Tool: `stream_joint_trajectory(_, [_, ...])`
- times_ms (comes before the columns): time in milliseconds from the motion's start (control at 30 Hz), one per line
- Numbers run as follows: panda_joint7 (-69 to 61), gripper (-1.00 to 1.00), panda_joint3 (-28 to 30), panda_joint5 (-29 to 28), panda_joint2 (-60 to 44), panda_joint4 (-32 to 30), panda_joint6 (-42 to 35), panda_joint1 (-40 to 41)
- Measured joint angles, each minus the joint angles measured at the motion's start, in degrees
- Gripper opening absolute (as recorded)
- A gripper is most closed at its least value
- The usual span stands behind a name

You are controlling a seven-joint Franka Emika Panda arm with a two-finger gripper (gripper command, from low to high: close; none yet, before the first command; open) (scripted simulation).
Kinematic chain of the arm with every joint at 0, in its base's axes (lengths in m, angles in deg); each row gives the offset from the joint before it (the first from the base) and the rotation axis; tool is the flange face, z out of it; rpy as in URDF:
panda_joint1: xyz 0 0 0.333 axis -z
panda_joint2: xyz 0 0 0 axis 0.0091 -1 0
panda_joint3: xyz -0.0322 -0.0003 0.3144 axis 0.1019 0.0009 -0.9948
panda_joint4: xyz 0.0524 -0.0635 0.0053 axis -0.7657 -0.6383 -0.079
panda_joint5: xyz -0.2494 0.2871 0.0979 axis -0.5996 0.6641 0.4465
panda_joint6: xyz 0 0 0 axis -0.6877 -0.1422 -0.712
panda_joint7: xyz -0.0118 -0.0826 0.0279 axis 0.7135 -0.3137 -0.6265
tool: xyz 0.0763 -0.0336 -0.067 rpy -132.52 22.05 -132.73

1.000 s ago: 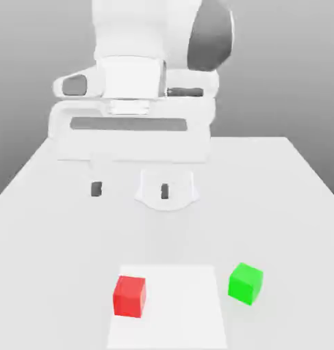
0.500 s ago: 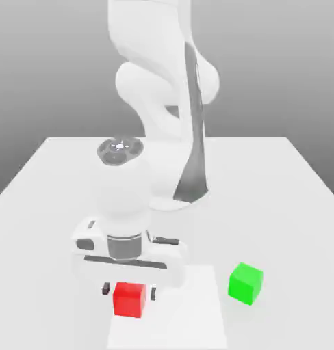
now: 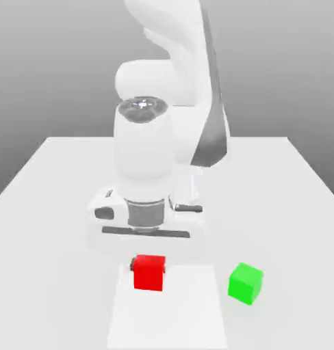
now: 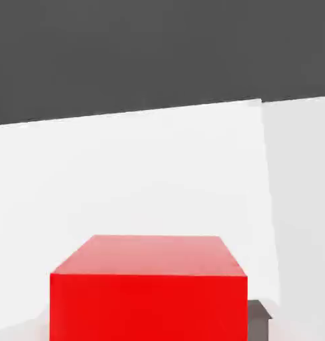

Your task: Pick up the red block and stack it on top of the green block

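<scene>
The red block (image 3: 149, 273) hangs a little above the table, held between the two fingers of my gripper (image 3: 149, 268), which is shut on it. The white hand sits directly over it. In the hand view the red block (image 4: 148, 288) is close up, with a dark fingertip (image 4: 258, 318) pressed against one side. The green block (image 3: 246, 282) rests on the table toward the exterior view's right of the red one, apart from it and from the gripper.
A paler white square patch (image 3: 167, 314) lies on the table (image 3: 53, 205) under and in front of the red block. The arm's base and links rise behind the hand at the table's middle back.
The gripper closed on the red block and lifted it off the table, carrying it up and toward the exterior view's right. The green block has stayed put.
</scene>
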Motion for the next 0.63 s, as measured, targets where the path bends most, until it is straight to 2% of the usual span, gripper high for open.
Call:
stream_joint_trajectory(300, [10.09,-1.0,-6.37,0.89,5.84,-2.33,-3.47,-13.28])
stream_joint_trajectory(500, [13.57,-1.0,-6.08,-2.09,-3.6,-2.18,5.77,-14.34])
stream_joint_trajectory(533, [14.06,1.0,-5.74,-2.75,-5.23,-2.11,7.32,-14.52])
stream_joint_trajectory(633, [14.06,1.0,-5.74,-2.75,-5.23,-2.11,7.32,-14.52])
